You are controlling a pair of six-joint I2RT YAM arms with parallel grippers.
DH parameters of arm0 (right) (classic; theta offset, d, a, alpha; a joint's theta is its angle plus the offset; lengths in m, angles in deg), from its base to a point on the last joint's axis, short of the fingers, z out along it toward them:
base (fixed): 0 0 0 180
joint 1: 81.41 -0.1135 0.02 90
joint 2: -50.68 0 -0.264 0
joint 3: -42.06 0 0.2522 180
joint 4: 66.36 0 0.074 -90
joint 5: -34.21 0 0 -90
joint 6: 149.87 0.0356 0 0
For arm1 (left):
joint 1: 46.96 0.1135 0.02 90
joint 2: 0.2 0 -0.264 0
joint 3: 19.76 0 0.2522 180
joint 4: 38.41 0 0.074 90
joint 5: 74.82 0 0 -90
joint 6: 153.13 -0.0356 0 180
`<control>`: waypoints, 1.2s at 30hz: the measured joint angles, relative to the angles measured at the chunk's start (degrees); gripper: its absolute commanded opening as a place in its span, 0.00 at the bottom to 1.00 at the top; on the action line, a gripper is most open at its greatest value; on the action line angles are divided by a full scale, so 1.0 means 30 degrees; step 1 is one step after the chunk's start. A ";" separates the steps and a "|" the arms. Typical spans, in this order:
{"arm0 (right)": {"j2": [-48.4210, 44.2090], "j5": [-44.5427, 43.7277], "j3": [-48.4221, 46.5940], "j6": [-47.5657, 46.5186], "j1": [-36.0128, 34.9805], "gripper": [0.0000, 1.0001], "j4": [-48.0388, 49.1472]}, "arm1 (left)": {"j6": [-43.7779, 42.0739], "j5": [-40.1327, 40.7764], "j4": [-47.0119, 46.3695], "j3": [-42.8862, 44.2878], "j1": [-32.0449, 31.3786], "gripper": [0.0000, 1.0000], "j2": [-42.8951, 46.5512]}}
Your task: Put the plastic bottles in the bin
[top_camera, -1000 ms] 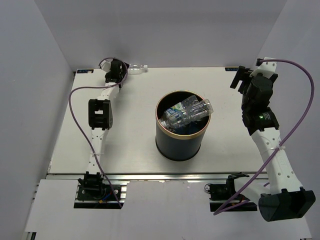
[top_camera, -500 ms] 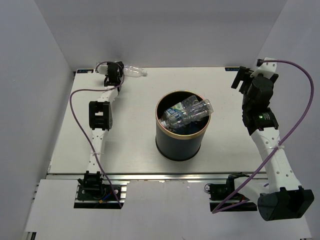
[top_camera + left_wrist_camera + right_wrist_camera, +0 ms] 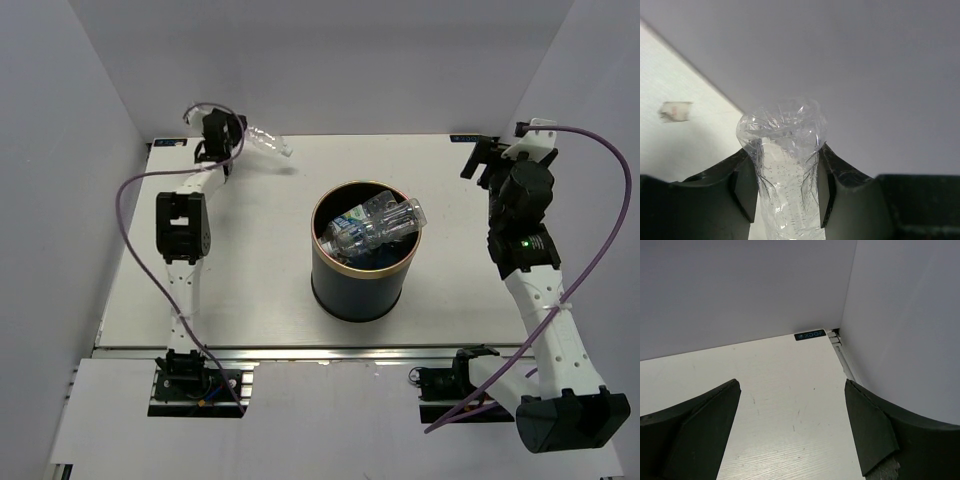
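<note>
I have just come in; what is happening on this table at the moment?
Two robot arms are putting plastic bottles into a bin. The left gripper is closed on a clear crinkled bottle at the far left corner of the table, and the bottle appears lifted off the surface. The dark bin in the middle already holds several bottles, one lying across its rim. The right gripper is open and empty near the far right corner.

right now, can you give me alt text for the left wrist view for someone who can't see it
A clear crinkled plastic bottle fills the centre, pinched between the black jaws of the left gripper. Behind it are a plain grey wall and, at left, the white table with a small white tag on it.
</note>
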 measured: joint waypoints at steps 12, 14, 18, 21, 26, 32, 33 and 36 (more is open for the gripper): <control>-0.1413 0.3497 0.0794 0.0240 0.0000 0.89 0.0138 | -1.0666 -0.4029 0.1887 -0.3082 -0.5071 0.00 1.5103; -0.2098 0.3912 0.1355 0.0576 0.0000 0.89 -0.0168 | -1.2473 -0.4277 0.2776 -0.2441 -0.7694 0.00 1.6138; -0.3344 0.4036 0.2069 0.1064 0.0000 0.89 -0.0998 | -1.4724 -0.4350 0.4546 -0.2208 -1.0579 0.00 1.6895; -0.3854 0.4102 0.2098 0.1260 0.0000 0.89 -0.1290 | -1.5591 -0.3570 0.6084 -0.2623 -1.0907 0.00 1.6895; -0.4167 0.4320 0.2098 0.1632 0.0000 0.89 -0.1807 | -1.7121 -0.1479 0.8138 -0.4109 -1.2386 0.02 1.6954; -0.4153 0.4313 0.2098 0.1989 0.0000 0.89 -0.2310 | -1.8841 -0.0597 1.1264 -0.3461 -1.4848 0.03 1.6801; -0.4153 0.4320 0.2098 0.2055 0.0000 0.89 -0.2382 | -1.9125 -0.0342 1.1737 -0.2936 -1.5132 0.03 1.6619; -0.4153 0.4313 0.2098 0.2142 0.0000 0.89 -0.2674 | -2.0079 0.0940 1.3457 -0.0918 -1.5883 0.03 1.5788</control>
